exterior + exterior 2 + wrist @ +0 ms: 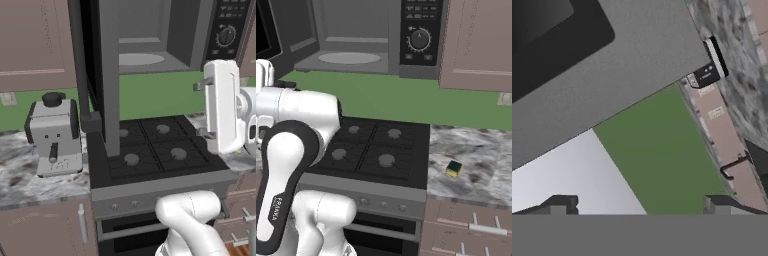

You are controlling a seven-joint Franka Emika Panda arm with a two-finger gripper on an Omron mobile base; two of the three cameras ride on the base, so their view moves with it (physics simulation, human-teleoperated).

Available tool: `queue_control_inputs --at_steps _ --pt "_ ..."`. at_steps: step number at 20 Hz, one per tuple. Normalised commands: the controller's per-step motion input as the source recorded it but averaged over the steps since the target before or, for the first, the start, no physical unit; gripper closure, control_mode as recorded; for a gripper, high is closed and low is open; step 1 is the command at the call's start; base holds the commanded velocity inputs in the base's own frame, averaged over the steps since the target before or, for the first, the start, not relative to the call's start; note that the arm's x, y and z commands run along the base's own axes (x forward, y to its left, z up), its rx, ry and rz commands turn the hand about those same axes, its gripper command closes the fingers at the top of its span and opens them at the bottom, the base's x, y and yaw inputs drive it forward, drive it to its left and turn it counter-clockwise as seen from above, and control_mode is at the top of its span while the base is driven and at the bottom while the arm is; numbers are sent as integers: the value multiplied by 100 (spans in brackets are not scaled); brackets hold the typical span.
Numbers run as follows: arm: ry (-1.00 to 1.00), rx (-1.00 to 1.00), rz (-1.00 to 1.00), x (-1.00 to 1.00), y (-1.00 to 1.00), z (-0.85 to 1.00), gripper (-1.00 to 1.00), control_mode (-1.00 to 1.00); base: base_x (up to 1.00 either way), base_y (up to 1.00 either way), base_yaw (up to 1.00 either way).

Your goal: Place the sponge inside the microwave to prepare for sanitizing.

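On the marbled bench (476, 150) to the right of the stove (373, 150), the sponge (454, 168) lies alone, yellow below with its dark green layer on top, near the bench's front edge and well apart from the arm. Above the stove hangs the microwave (356, 35), its door (102, 75) swung wide open toward the left, so that the grey cavity and the round pale turntable (349, 58) are exposed. The control panel with its round knob (419, 38) sits at the right side of the microwave. A green wall runs between the microwave and the stove's four burners.

The white arm (291, 150) rises in front of the stove, folded, with its upper part held at about the height of the microwave's lower edge. In the hand view, the hand (639, 204) has its two dark fingertips (559, 204) spread far apart with nothing between them; past them lie the grey door panel with its black glass, the green wall and a strip of bench.

On the bench left of the stove stands a grey coffee machine (54, 137), under a brown wall cabinet (35, 45). Another brown cabinet (478, 42) hangs to the right of the microwave.
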Motion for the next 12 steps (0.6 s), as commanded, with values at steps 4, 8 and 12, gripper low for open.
queue_control_inputs --at_steps 4,8,12 --pt "0 -6 0 61 28 5 -100 -100 0 0 0" --pt "0 -5 0 77 9 0 -100 -100 0 0 0" --pt "0 -6 -12 61 4 0 -100 -100 0 0 0"
